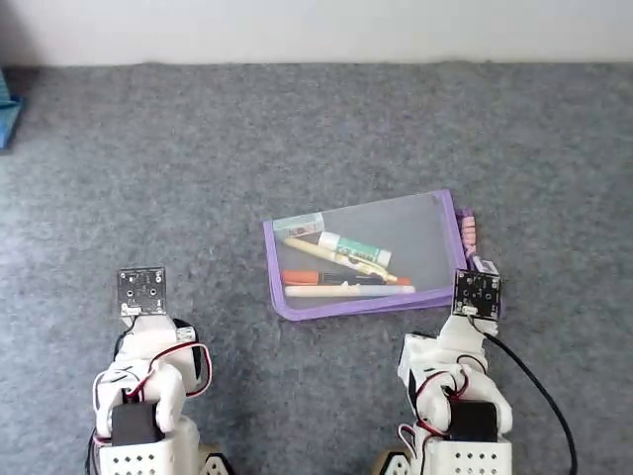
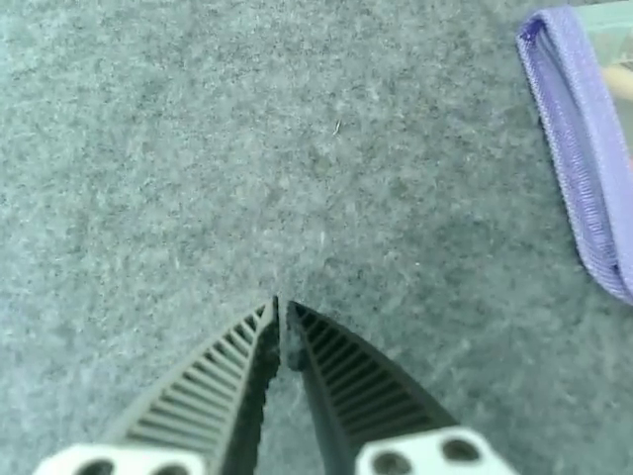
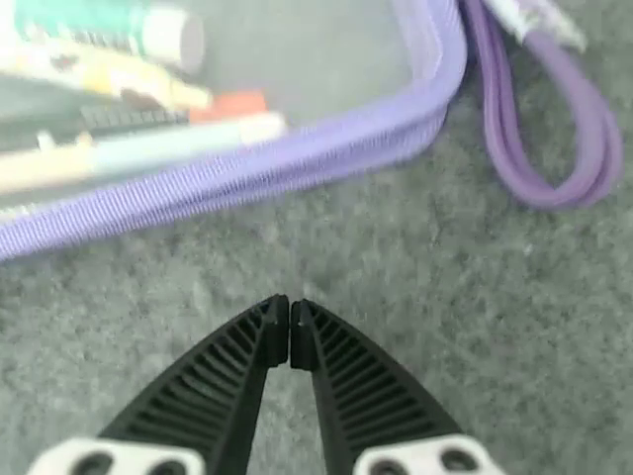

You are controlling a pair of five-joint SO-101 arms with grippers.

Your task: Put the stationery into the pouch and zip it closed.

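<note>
My left hand (image 2: 282, 322) is clenched on nothing, its two ribbed fingers pressed tip to tip above the grey felt of the counter (image 1: 198, 148). It sits well apart from the pouch (image 1: 420, 237), off the end opposite the strap. My left wrist view catches that end's purple border.

My right hand (image 3: 289, 322) is clenched too, fingers meeting at the tips with nothing between them. It hangs just beside the pouch's near long edge, close to the strap corner and not touching it.

The pouch lies flat between my two arms and a little ahead of them, clear-faced with a purple border. The stationery is inside it:
- a white and green glue stick (image 1: 354, 249) across the middle
- a yellow pen (image 1: 336, 259) under it
- an orange marker (image 1: 316, 278) toward the near edge
- a pale pen (image 1: 346, 290) along that edge

A purple strap loop (image 3: 539, 129) trails onto the felt from the pouch's end nearest my right hand, with a small pink piece (image 1: 468, 233) beside it. I cannot tell whether the zip is shut.
</note>
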